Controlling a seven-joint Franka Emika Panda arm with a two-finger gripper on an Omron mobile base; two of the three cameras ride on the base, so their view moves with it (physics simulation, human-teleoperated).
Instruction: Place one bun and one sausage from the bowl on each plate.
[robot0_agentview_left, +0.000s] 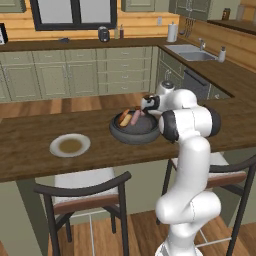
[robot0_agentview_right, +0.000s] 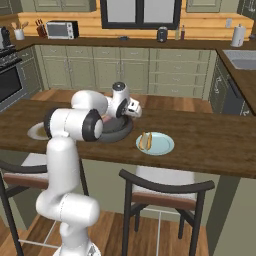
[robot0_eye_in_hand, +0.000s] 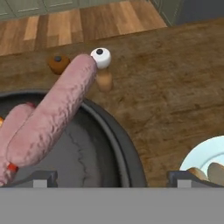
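Gripper (robot0_eye_in_hand: 109, 177): spread wide, empty, above bowl (robot0_eye_in_hand: 111, 140)
Sausage (robot0_eye_in_hand: 52, 116): leaning on bowl rim
Right plate (robot0_agentview_right: 162, 145): bun already there

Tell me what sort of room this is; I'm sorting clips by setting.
A simulated home kitchen: a sink set into the counter, a microwave near the stove, and green cabinets along the wall.

Arm bent forward, pincer (robot0_eye_in_hand: 111, 178) low, fingers spread, empty.
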